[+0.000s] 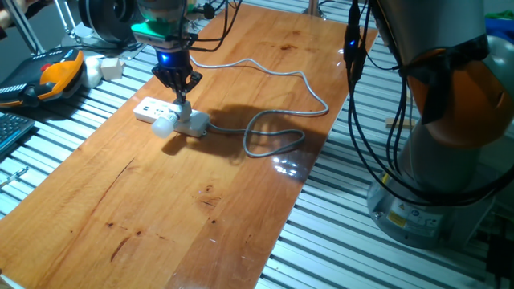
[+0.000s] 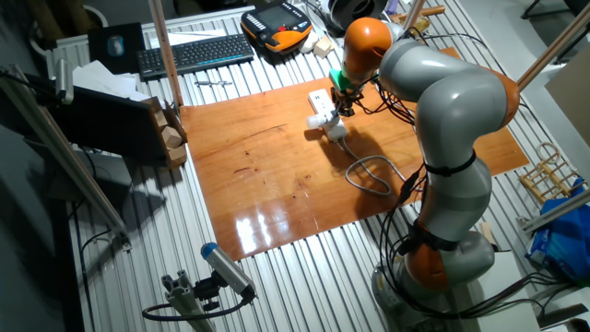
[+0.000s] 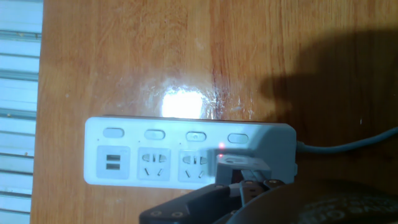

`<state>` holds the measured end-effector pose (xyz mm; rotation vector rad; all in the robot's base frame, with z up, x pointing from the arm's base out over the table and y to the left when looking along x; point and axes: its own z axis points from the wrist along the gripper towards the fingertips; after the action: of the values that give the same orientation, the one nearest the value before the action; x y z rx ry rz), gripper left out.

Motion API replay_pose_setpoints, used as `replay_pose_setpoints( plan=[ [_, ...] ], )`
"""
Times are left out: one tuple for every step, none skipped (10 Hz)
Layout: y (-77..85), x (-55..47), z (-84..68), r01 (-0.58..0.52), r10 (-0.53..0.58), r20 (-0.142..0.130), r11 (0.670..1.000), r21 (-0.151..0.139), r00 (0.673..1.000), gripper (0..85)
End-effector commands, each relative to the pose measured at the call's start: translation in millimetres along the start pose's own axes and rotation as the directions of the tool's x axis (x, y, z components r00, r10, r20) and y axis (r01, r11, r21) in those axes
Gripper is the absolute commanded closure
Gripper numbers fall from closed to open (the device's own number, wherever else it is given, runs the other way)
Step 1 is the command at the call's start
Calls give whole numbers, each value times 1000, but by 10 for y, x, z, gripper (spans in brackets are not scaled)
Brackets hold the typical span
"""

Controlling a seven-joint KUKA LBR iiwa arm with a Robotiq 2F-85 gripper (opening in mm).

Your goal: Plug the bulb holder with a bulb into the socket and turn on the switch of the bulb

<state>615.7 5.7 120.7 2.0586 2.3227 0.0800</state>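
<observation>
The socket [image 3: 124, 146] is a long white power strip lying flat on the wooden table, also seen in one fixed view as the socket [image 1: 152, 109]. The white bulb holder [image 3: 241, 165] sits in its outlet nearest the cable, with a small red light at its top edge. The frosted bulb [image 1: 164, 126] sticks out sideways from the holder over the table, and shows as the bulb [image 2: 316, 123] too. My gripper [image 1: 185, 102] points straight down with its fingertips together, right on top of the holder. In the hand view the fingers [image 3: 249, 186] hide the bulb.
The strip's grey cable [image 1: 273, 140] loops across the table to the right of it. Beyond the table's far left edge lie an orange-black pendant [image 1: 56, 76], a keyboard [image 2: 194, 53] and small white boxes [image 1: 104, 68]. My arm's base [image 2: 442, 249] stands on the right.
</observation>
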Motion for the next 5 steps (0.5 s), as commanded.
replay_pose_setpoints(
  plan=[
    [-1,2,-2,2,-2,0,1000,0,1000,850],
    [4,10,-9,2,-2,-8,1000,1,1000,850],
    [15,24,-25,-8,8,-16,1000,6,1000,850],
    [27,33,-46,-18,19,-25,1000,16,1000,850],
    [21,37,-36,-25,25,-31,1000,17,999,850]
  ],
)
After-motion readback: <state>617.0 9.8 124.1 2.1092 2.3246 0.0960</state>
